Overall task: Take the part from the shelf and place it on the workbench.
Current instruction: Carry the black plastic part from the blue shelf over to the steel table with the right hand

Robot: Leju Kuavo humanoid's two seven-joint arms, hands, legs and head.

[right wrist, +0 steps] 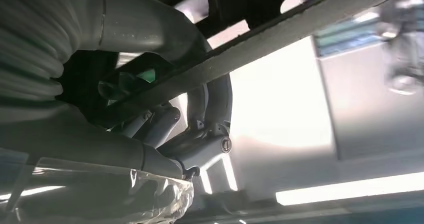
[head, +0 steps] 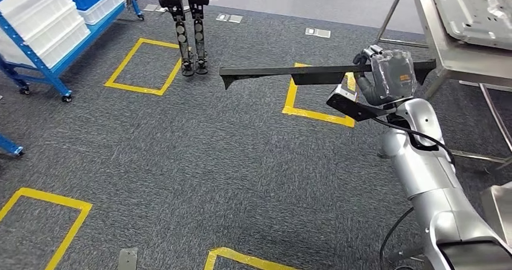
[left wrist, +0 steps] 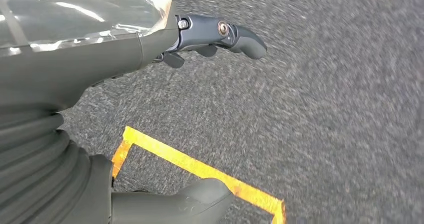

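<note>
Black, long and flat, the part (head: pixel 284 72) sits gripped in the right hand (head: pixel 391 75); left hand (left wrist: pixel 150 48) empty, fingers apart.

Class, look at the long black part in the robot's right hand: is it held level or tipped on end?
Level. The long black part runs nearly horizontally above the carpet, gripped near one end by the right hand.

You see grey carpet (head: pixel 199 155) with yellow tape squares (head: pixel 144 66) marked on it. A blue wheeled shelf (head: pixel 42 70) stands on it far left, holding white bins (head: pixel 45 16). The metal workbench (head: pixel 450 52) stands far right, a grey sheet-metal panel (head: pixel 477 7) lying flat on its top.
</note>
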